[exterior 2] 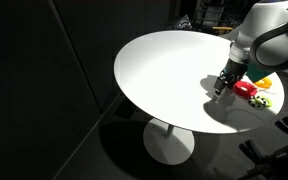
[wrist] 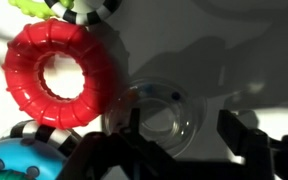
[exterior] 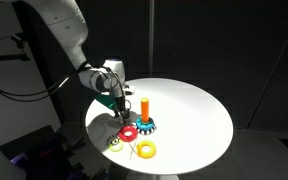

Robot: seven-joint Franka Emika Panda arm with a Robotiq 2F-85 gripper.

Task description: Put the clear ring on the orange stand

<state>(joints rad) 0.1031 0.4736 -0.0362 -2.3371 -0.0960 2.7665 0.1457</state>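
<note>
Low over the round white table (exterior: 196, 98), the robot's dark two-fingered gripper (wrist: 181, 138) hangs with its jaws spread wide and nothing clamped between them; in the wrist view the small see-through, colourless plastic ring (wrist: 162, 112) lies flat on the table between the two fingers, one dark finger (wrist: 127, 125) overlapping its rim and the opposite finger standing clear of it; the clear ring sits just beside a ribbed red plastic ring (wrist: 64, 75), their edges nearly touching; in both exterior views the clear ring is too faint to make out under the gripper (exterior: 117, 103); the short upright orange peg on its dark blue-teal gear-edged base (exterior: 144, 110) stands near the gripper, with the red ring lying against the base's near side; a yellow ring (exterior: 145, 149) lies flat a little nearer the table's edge, apart from the stand; a small green and yellow piece (exterior: 115, 143) rests close to the rim; in an exterior view the gripper (exterior 2: 222, 88) points down at the tabletop beside the red ring.
</note>
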